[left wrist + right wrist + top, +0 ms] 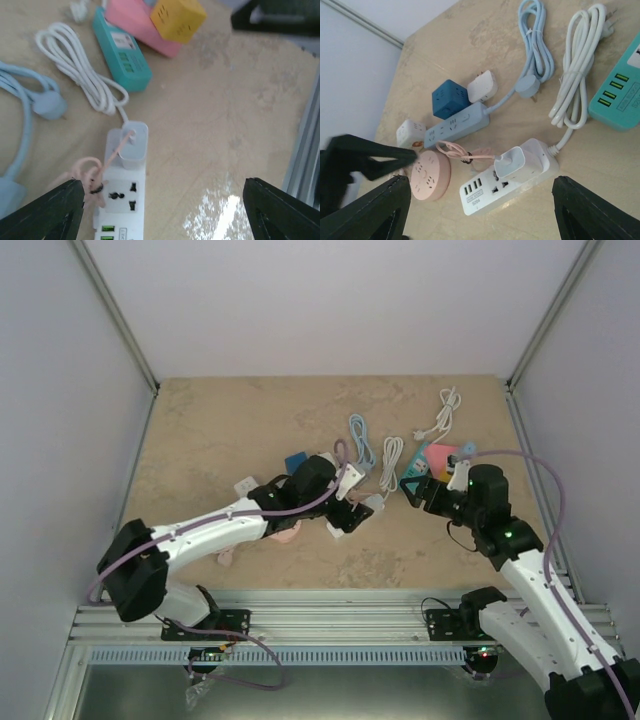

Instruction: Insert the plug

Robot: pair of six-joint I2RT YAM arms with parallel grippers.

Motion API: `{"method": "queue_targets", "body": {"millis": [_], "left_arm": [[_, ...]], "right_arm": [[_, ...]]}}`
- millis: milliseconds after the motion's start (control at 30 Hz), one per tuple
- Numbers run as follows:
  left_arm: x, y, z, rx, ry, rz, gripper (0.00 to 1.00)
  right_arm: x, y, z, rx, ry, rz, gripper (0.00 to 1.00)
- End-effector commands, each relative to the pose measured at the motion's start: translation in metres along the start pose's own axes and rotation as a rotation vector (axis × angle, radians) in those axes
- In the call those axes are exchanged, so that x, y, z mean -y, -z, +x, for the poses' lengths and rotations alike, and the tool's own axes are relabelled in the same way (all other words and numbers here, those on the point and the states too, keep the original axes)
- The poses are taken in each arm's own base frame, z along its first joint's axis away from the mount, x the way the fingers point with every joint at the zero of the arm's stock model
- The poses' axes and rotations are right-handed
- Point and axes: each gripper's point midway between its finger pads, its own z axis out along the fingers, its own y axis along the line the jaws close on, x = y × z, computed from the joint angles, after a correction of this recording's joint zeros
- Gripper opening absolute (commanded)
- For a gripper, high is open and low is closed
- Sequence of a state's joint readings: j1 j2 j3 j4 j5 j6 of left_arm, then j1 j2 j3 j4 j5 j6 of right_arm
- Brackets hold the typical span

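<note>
The beige bench point(220, 430) carries a scatter of power strips and cords around its middle. The left arm point(215, 523) reaches in from 8 o'clock, the right arm point(545, 590) from 4 o'clock. The left pincer point(162, 200) is spread wide above the white power strip point(120, 200), its fingers well clear on either side and gripping nothing. The right pincer point(481, 200) is likewise spread, with nothing between its fingers.

In the left wrist view, a teal strip point(122, 52) lies at 12 o'clock of the white strip, with a pink strip point(140, 22) and a yellow cube point(177, 17) just beyond it. A white coiled cord point(75, 60) lies at 10 o'clock.

The plug point(133, 145), a small white adapter, sits upright in the white strip's socket, at the end where the strip's cord leaves. Its thin pink cable point(87, 172) runs off to a tied loop at 9 o'clock of the strip.
</note>
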State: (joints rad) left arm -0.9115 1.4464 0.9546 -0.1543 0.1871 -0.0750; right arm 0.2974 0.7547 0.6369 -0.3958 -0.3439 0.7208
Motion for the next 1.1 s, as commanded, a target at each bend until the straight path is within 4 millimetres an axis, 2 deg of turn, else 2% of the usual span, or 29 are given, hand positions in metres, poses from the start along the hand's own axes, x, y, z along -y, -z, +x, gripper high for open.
{"method": "queue_targets", "body": {"millis": [0,100,200,300,467,567,633,733,833,967,1067], "left_arm": [[-0.02,0.035,-0.046,0.176,0.1,-0.146,0.91],[-0.048,0.07,-0.072,0.3,0.182,-0.311,0.99],[-0.09,0.102,-0.074,0.375,0.383,-0.449,0.99],[-0.13,0.124,-0.061,0.379,0.613,-0.498,1.0],[-0.179,0.154,-0.022,0.313,0.787,-0.682,0.99],[-0.198,0.182,0.003,0.334,0.844,-0.848,0.99],[-0.203,0.196,0.013,0.379,0.833,-0.904,0.99],[-0.206,0.2,0.03,0.404,0.862,-0.915,1.0],[-0.212,0.188,0.053,0.348,0.931,-0.911,0.99],[-0.233,0.182,0.09,0.232,1.039,-1.02,1.0],[-0.247,0.173,0.107,0.149,1.092,-1.055,1.0]], "right_arm": [[-0.003,-0.007,-0.002,-0.028,0.066,-0.005,0.78],[-0.002,-0.013,-0.004,-0.044,0.095,0.028,0.77],[-0.006,-0.017,-0.01,-0.043,0.123,0.056,0.77],[-0.012,-0.023,-0.012,-0.05,0.145,0.078,0.77],[-0.019,-0.038,-0.016,-0.058,0.172,0.114,0.77],[-0.029,-0.046,-0.019,-0.06,0.198,0.116,0.77],[-0.035,-0.052,-0.019,-0.069,0.223,0.12,0.77],[-0.047,-0.061,-0.015,-0.072,0.265,0.111,0.77],[-0.058,-0.069,-0.009,-0.073,0.299,0.096,0.77],[-0.072,-0.08,-0.003,-0.074,0.328,0.073,0.78],[-0.076,-0.086,-0.002,-0.066,0.339,0.078,0.78]]}}
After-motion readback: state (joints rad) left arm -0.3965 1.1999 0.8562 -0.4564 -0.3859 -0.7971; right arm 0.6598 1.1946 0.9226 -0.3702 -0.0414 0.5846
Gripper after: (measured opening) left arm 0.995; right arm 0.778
